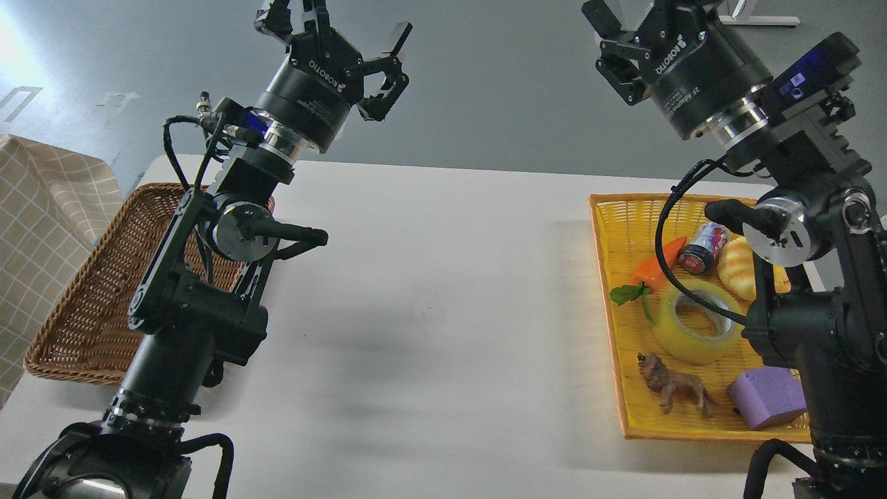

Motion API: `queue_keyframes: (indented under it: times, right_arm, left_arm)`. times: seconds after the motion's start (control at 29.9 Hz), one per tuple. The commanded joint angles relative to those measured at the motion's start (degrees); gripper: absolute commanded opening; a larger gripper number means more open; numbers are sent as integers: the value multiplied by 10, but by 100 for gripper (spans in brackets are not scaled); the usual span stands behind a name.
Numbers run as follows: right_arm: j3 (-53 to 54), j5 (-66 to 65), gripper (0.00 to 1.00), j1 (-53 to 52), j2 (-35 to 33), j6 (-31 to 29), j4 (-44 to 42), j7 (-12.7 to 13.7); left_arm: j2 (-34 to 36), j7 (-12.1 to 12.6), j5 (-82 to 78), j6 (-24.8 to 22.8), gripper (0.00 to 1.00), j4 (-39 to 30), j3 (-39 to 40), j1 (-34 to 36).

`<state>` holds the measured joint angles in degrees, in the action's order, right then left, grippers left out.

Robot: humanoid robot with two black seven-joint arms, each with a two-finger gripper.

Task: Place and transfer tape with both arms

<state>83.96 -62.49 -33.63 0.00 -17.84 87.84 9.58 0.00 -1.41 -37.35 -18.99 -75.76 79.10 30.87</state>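
The tape (696,322), a yellow translucent roll with a grey-white core, lies flat in the yellow woven tray (604,277) at the table's right. My right gripper (634,28) is raised high above the tray's far end, well clear of the tape, its fingers spread and empty, partly cut off by the top edge. My left gripper (339,31) is raised high over the table's far left, its fingers spread and empty. Part of the tape's right edge is hidden behind my right arm and its cable.
In the yellow tray also lie a toy carrot (655,267), a small can (703,247), a bread piece (736,267), a toy lion (672,388) and a purple block (766,397). A brown wicker basket (90,291) stands at the left, behind my left arm. A checked cloth (41,229) hangs at far left.
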Motion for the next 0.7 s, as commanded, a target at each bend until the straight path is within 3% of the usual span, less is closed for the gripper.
queue_keyframes:
  times: [0.0,0.67]
  right_arm:
    - [0,0,100,0,0,0,-1,0]
    - [-1,0,100,4,0,-1,-2,1]
  left_arm:
    - [0,0,0,0,98,0,0,1]
    - [0,0,2,-1,98,1,1,1]
